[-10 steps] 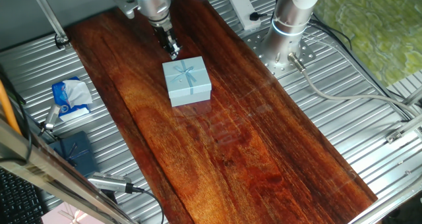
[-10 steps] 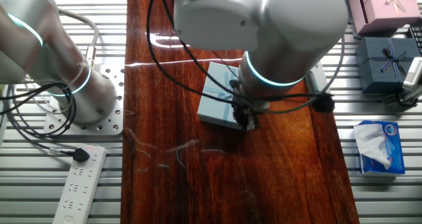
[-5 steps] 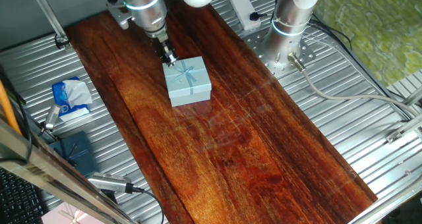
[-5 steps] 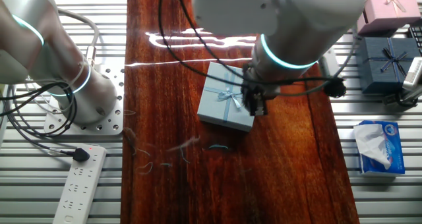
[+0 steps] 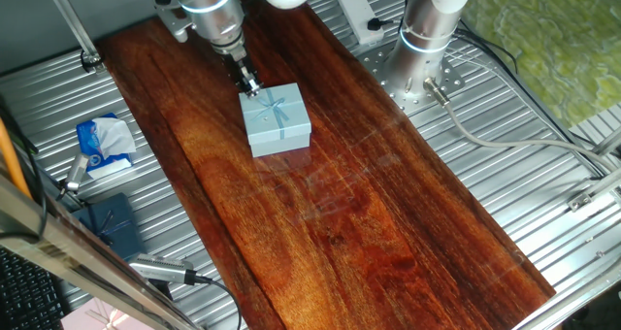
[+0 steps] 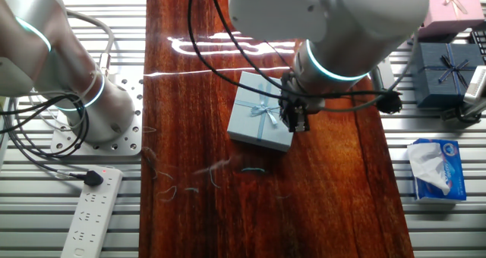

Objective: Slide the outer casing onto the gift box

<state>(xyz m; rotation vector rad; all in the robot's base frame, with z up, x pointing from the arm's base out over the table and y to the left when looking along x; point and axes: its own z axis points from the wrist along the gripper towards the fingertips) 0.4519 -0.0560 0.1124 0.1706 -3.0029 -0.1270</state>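
Observation:
The outer casing (image 5: 277,119), a small light-blue square box with a pale ribbon bow on top, sits flat on the wooden board (image 5: 369,223). It also shows in the other fixed view (image 6: 262,111). The gift box with its dark lining and tan block does not show in either view. My gripper (image 5: 249,82) points down at the casing's far left corner, its narrow dark fingers close together and holding nothing. In the other fixed view the gripper (image 6: 298,123) stands at the casing's right edge, touching or nearly touching it.
A tissue pack (image 5: 105,144), a dark navy box (image 5: 109,223) and a pale pink box (image 6: 448,4) lie on the metal table beside the board. A second arm's base (image 5: 427,39) and a power strip (image 6: 91,212) stand on the other side.
Over the last second my gripper shifted a little from the casing's back edge to its corner. The casing has not moved.

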